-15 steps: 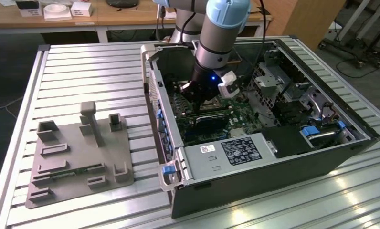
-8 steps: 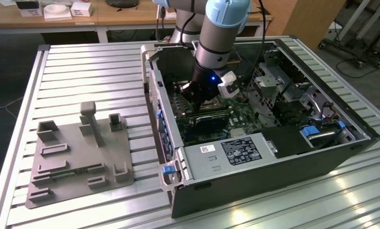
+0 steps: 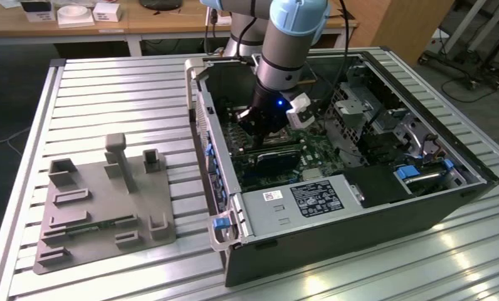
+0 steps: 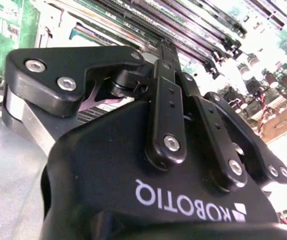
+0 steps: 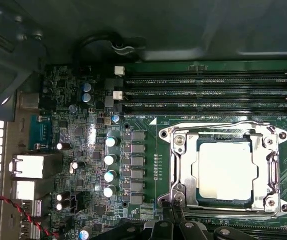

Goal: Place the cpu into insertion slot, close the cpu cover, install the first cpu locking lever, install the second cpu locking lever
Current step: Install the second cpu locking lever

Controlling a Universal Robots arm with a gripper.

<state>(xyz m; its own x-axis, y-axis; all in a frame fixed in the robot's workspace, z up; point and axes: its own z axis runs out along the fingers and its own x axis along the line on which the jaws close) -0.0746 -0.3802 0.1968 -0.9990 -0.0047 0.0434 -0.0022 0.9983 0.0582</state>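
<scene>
Around the claw (image 3: 262, 128) stands an open computer case (image 3: 350, 238) on a slatted metal table (image 3: 107, 94), with a grey fixture plate (image 3: 99, 213) well off toward the exterior view's left and wooden desks behind. Directly under the claw, the cpu cover (image 5: 263, 170) lies flat over the insertion slot (image 5: 179, 172), framing the pale silvery cpu (image 5: 227, 170). Its fingers (image 4: 166, 95) are pinched together beside the cover's edge, grasping nothing visible.
</scene>
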